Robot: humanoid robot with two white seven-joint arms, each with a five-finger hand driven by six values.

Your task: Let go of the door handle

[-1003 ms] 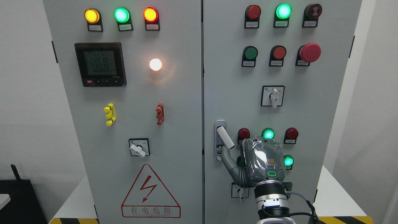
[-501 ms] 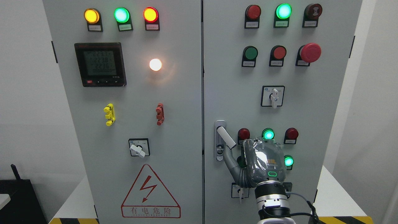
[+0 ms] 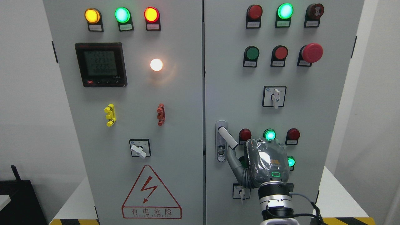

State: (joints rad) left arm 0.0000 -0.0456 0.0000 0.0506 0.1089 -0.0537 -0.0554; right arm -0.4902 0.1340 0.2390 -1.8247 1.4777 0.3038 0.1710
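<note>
The white lever door handle sticks out slanting down to the right from its silver lock plate, at the left edge of the grey right cabinet door. My right hand, wrapped in clear film, is held up just right of the handle with its back towards me. Its grey thumb reaches up and left, and its tip sits just under the handle's lower end. The handle shows in full and nothing wraps around it. The other fingertips are hidden behind the hand. The left arm is out of view.
Around the hand on the right door are red and green lamps, a rotary switch above and a small switch below. A red mushroom button sits higher up. The left door carries a meter, lamps and a warning triangle.
My right hand has drifted slightly to the right. Its thumb tip has slid off the lock plate to below the handle's lower end. The handle has barely moved.
</note>
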